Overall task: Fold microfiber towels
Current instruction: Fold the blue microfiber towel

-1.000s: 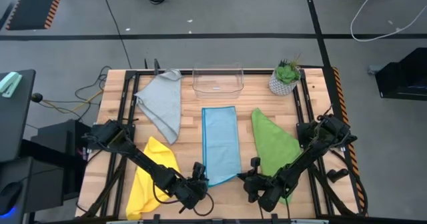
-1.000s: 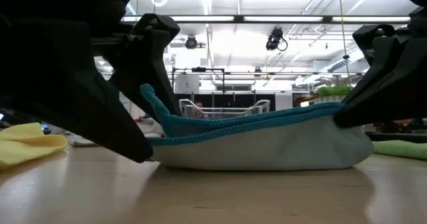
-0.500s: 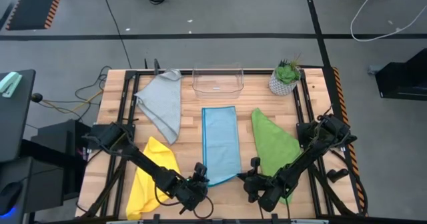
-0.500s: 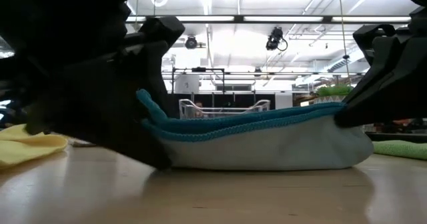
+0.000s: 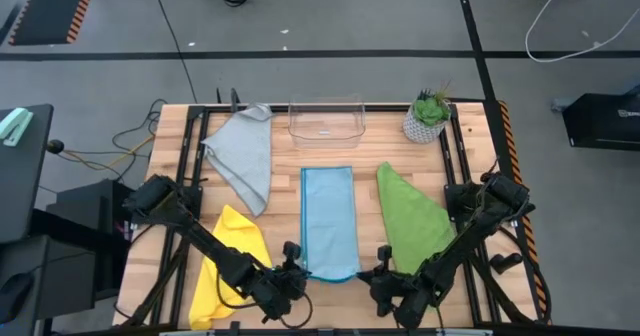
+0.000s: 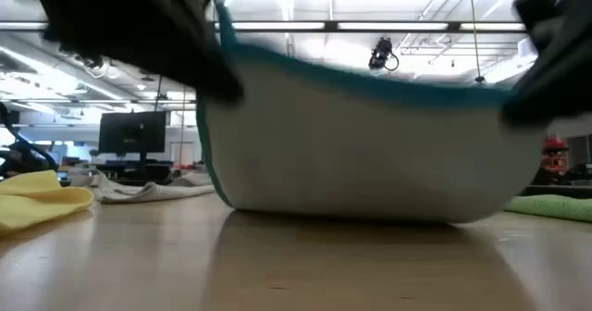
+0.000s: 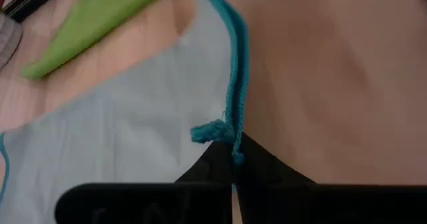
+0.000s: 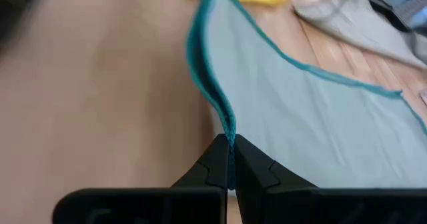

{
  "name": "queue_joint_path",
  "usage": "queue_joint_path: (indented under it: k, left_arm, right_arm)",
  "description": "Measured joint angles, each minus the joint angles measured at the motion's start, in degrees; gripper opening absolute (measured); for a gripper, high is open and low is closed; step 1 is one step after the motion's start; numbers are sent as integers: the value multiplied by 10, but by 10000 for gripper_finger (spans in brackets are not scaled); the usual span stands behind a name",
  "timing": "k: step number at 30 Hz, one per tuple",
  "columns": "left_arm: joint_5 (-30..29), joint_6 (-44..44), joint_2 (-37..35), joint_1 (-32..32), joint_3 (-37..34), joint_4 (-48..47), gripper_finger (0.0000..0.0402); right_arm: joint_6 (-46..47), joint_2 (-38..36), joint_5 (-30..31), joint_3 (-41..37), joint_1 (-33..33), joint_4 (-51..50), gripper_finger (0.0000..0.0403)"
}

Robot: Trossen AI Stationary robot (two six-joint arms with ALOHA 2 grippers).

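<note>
The light blue towel (image 5: 330,221) lies at the centre of the desk (image 5: 290,166) as a long narrow rectangle. Its long axis runs from the near edge, where both claws work, toward the far edge, where a clear bin (image 5: 326,121) stands. The left claw (image 5: 292,273) is clamped tight on the near left corner, and the right claw (image 5: 384,275) is clamped tight on the near right corner. The whole length of the towel therefore extends away from both claws, and both are equally near it. In the low view the near hem hangs raised between the two corners, with the body sagging to the desk.

The fabric is soft, thin and limp, with a darker teal stitched border (image 7: 237,77). The grey towel (image 5: 243,156), green towel (image 5: 410,216) and yellow towel (image 5: 225,261) lie loosely folded or crumpled beside it. The desk top is smooth pale wood. A potted plant (image 5: 428,116) stands at the far right.
</note>
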Motion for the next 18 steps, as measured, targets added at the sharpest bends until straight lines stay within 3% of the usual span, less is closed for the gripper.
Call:
queue_joint_path:
  k: [4, 10, 15, 18]
  left_arm:
    - [-5, -63, -35, -21, 0, 2, 10]
    - [-149, -173, -93, -35, 0, -96, 8]
    - [-161, -269, -95, 5, -12, -199, 7]
    - [-161, -310, -86, 33, -49, -204, 7]
  right_arm:
    - [0, -18, 2, 51, 14, -60, 17]
    - [-2, -42, 12, 134, -7, -170, 17]
    - [-1, -43, 3, 150, -67, -222, 17]
    - [0, -43, -3, 133, -108, -227, 17]
